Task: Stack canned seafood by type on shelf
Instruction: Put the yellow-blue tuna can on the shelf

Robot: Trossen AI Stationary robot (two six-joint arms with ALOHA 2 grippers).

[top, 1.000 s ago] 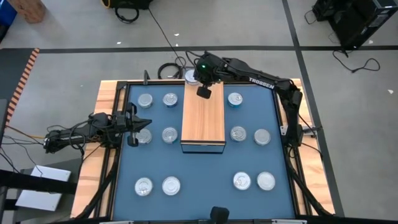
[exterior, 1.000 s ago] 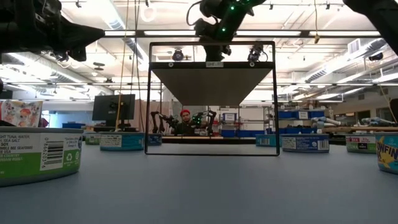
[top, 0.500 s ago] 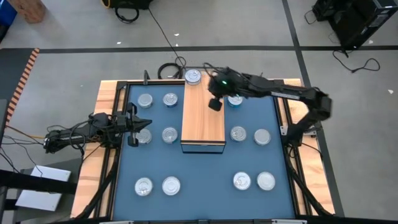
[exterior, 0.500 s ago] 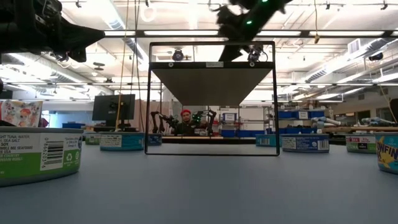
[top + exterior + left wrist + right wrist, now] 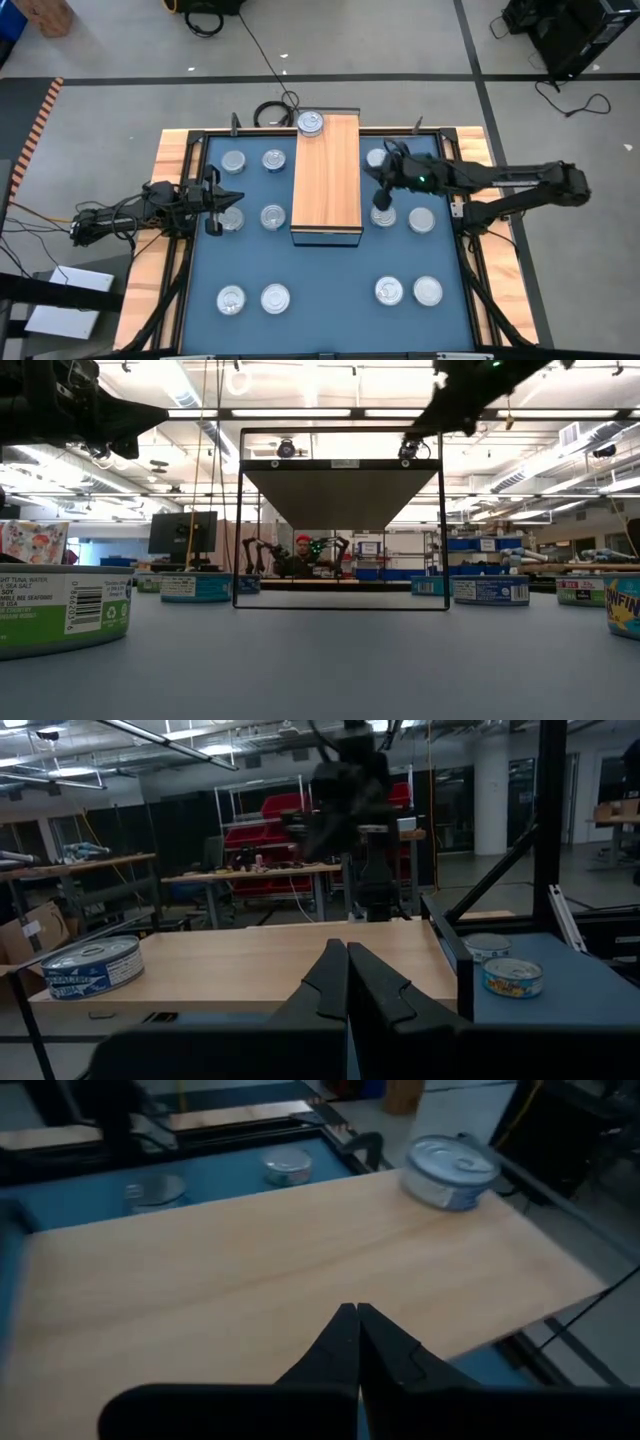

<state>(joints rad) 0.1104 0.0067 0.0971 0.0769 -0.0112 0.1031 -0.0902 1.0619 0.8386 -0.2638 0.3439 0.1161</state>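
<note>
— Across the middle of the table (image 5: 320,300), what's the layout?

— Looking down, the shelf (image 5: 326,180) runs lengthwise from 12 to 6 o'clock, one tin (image 5: 311,122) sitting lid-up at its 12 o'clock end; the rest of the wood top is bare. Loose tins (image 5: 273,216) lie on the blue mat on both sides of it, with open mat between the rows and toward 6 o'clock.

— And the arms?

— The right gripper (image 5: 382,198) has swung off the shelf's far end, where it hung a second ago, to the 3 o'clock side, just beside the shelf's long edge; fingers pressed together, nothing in them. The left gripper (image 5: 216,199) hasn't budged at 9 o'clock near the table's edge, pinched closed and empty.
</note>
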